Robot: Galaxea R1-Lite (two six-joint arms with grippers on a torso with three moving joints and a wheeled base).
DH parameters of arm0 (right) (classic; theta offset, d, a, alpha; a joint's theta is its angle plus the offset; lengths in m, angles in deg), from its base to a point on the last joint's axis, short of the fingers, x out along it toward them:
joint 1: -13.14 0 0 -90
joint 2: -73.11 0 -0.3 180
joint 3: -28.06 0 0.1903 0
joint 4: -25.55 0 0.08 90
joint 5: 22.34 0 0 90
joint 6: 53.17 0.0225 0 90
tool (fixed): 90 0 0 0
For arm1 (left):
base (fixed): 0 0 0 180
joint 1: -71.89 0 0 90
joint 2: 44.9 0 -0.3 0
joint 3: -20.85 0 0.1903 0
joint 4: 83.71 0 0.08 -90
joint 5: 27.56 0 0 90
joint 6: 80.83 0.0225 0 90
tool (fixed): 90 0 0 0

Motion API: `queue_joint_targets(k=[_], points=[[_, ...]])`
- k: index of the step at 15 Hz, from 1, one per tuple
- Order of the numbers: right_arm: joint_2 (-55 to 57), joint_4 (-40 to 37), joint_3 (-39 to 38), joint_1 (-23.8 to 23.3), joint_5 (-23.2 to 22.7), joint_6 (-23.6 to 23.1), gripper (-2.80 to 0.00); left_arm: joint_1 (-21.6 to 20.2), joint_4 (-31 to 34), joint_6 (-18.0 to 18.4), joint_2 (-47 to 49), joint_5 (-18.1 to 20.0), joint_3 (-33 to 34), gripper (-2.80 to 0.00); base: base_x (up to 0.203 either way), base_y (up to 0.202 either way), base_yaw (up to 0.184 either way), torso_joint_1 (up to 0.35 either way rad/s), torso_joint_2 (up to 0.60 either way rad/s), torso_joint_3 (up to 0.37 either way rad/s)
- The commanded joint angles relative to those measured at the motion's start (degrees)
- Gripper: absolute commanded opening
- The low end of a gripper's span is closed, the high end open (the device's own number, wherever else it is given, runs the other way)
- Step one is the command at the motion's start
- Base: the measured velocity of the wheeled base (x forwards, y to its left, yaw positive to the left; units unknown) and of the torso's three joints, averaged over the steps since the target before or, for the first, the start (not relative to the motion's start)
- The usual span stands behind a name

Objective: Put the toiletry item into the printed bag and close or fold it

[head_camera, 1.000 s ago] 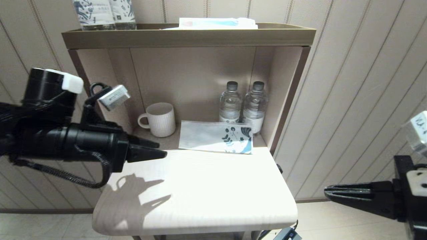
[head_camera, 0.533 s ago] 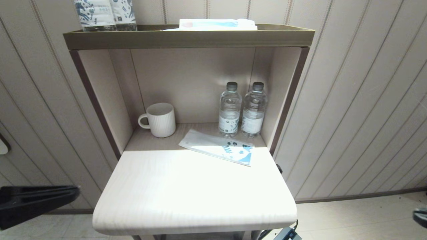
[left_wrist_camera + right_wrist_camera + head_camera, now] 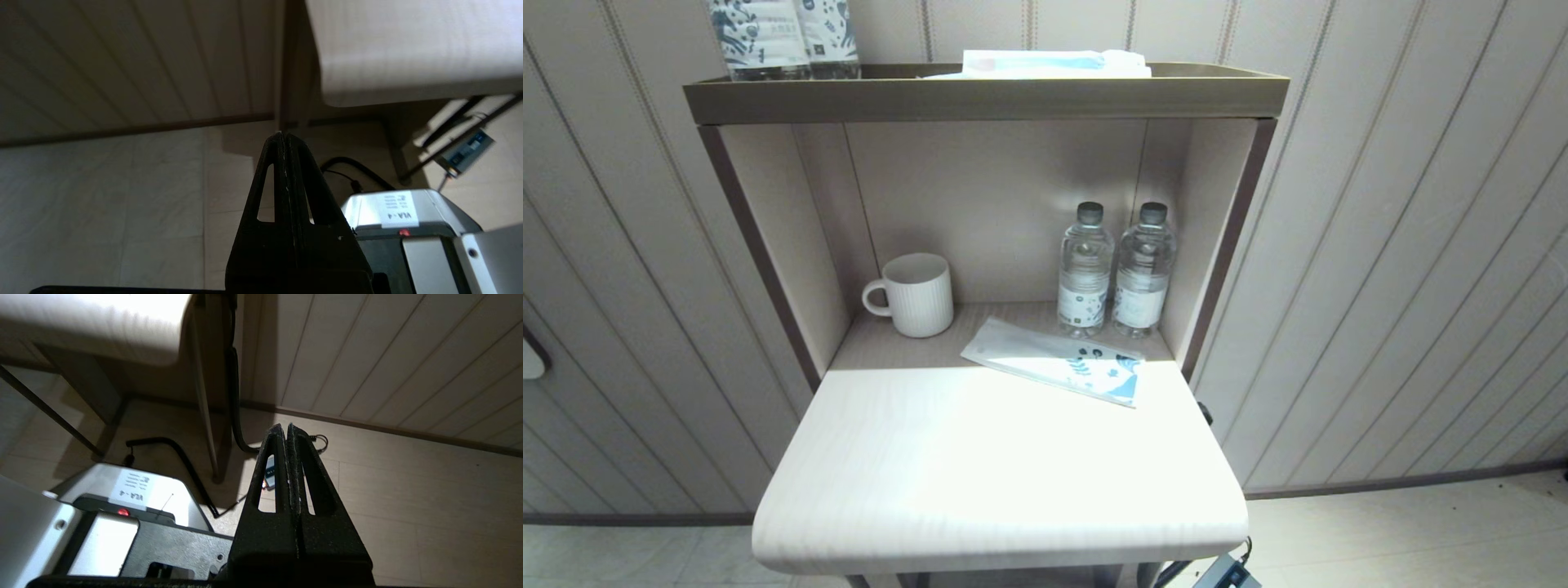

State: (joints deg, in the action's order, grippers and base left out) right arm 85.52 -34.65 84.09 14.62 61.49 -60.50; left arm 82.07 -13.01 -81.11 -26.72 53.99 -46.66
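Observation:
The printed bag [image 3: 1055, 362] lies flat and slanted at the back right of the white table top, its blue leaf print toward the right edge, just in front of two water bottles. No toothbrush shows in any view. Neither gripper appears in the head view. My left gripper [image 3: 282, 136] hangs shut below the table's left side, over the floor, holding nothing. Low beside the table's right side, my right gripper [image 3: 286, 428] is shut and empty too.
A white ribbed mug [image 3: 917, 294] and two water bottles [image 3: 1116, 269] stand in the shelf niche. The top tray [image 3: 980, 94] carries a white-and-blue package [image 3: 1054, 62] and printed bottles [image 3: 783, 37]. Cables and table legs [image 3: 204, 416] run over the floor near the right gripper.
Both arms have dropped out of the head view; the left one was still at the lower left half a second ago. The bag went from propped up to flat a second ago and has stayed put since.

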Motion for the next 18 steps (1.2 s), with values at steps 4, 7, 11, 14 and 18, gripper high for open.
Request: queue_joint_targets(k=[4, 7, 11, 14, 18], points=[[-11.3, 14.4, -21.8, -1.9, 4.9, -1.5, -2.80, -11.6, 0.1, 2.2, -8.4, 8.0, 6.7, -2.80, 0.000, 0.000, 0.000, 0.000, 0.00, 0.000], [-12.4, 25.7, -26.9, -2.0, 9.8, 3.4, -2.80, -10.8, -10.7, 5.6, -17.6, 4.9, 20.6, -2.80, 0.000, 0.000, 0.000, 0.000, 0.00, 0.000], [-12.4, 27.7, -28.0, -2.0, 8.7, 4.5, -2.80, -10.5, -46.4, 11.4, -18.1, -0.4, 40.5, -2.80, 0.000, 0.000, 0.000, 0.000, 0.00, 0.000], [-12.4, 27.6, -29.3, -2.0, 7.1, 5.5, -2.80, -10.4, -46.8, 13.7, -18.1, 11.7, 42.7, -2.80, 0.000, 0.000, 0.000, 0.000, 0.00, 0.000], [-12.4, 27.6, -29.3, -2.0, 7.1, 5.5, -2.80, -10.3, -40.3, 9.7, -18.2, 12.3, 41.9, -2.80, 0.000, 0.000, 0.000, 0.000, 0.00, 0.000]])
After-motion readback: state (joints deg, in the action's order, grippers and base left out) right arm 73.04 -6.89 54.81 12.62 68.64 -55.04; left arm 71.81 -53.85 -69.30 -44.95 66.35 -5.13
